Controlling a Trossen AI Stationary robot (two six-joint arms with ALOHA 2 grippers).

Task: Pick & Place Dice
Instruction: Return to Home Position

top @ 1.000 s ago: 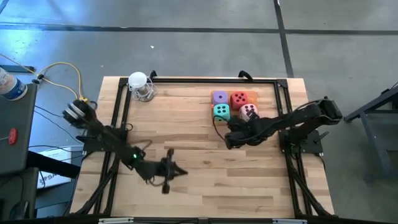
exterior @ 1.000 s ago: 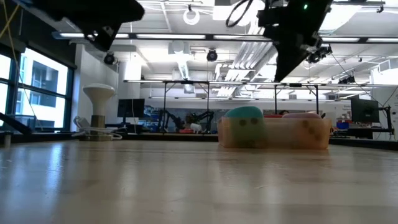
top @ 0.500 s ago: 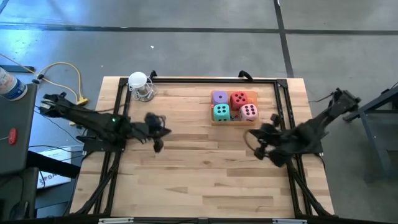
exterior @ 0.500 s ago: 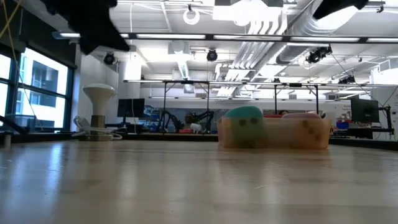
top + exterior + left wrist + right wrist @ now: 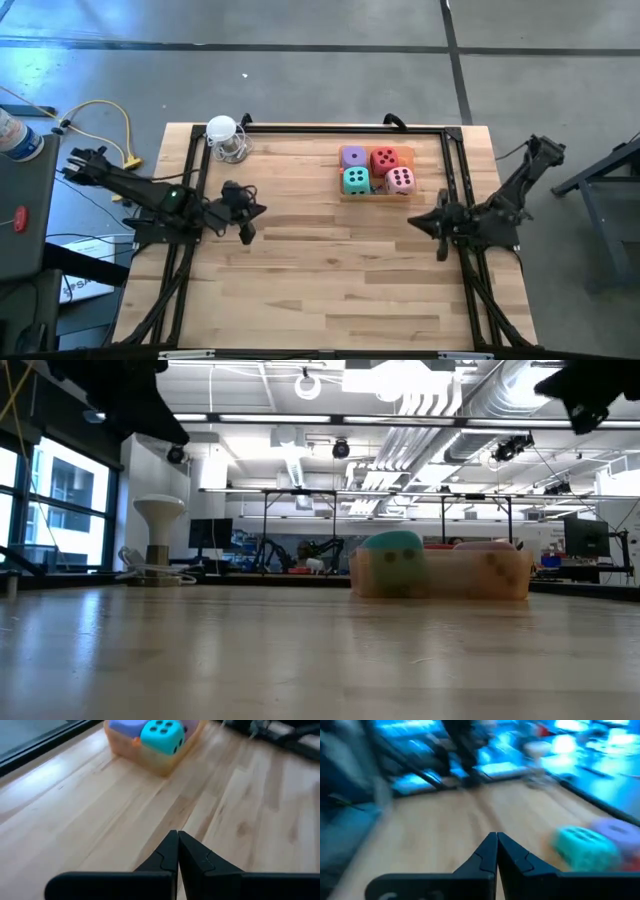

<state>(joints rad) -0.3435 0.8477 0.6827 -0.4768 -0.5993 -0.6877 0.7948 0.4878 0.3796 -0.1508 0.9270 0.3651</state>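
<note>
Four dice sit together in a shallow orange tray (image 5: 404,156) near the table's far right: purple (image 5: 353,156), red (image 5: 384,158), teal (image 5: 355,180) and pink (image 5: 400,180). The low view shows the tray (image 5: 440,574) with the teal die (image 5: 392,542) rising above its wall. In the left wrist view the teal die (image 5: 162,734) and the purple die (image 5: 125,726) show ahead. My left gripper (image 5: 250,212) is shut and empty over the table's left part; its closed tips (image 5: 177,837) hang above bare wood. My right gripper (image 5: 428,222) is shut and empty by the right edge, its tips (image 5: 496,839) closed.
A white mushroom-shaped lamp (image 5: 224,134) with a coiled cord stands at the far left corner. A black frame rail (image 5: 452,180) runs along the table's edges. Bare wood (image 5: 330,270) spreads across the middle and near side. Cables and a white box lie left of the table.
My right gripper has drawn back from beside the tray toward the table's right edge and turned to point left. My left gripper has swung from the near middle of the table toward the far left. The dice have stayed in the tray.
</note>
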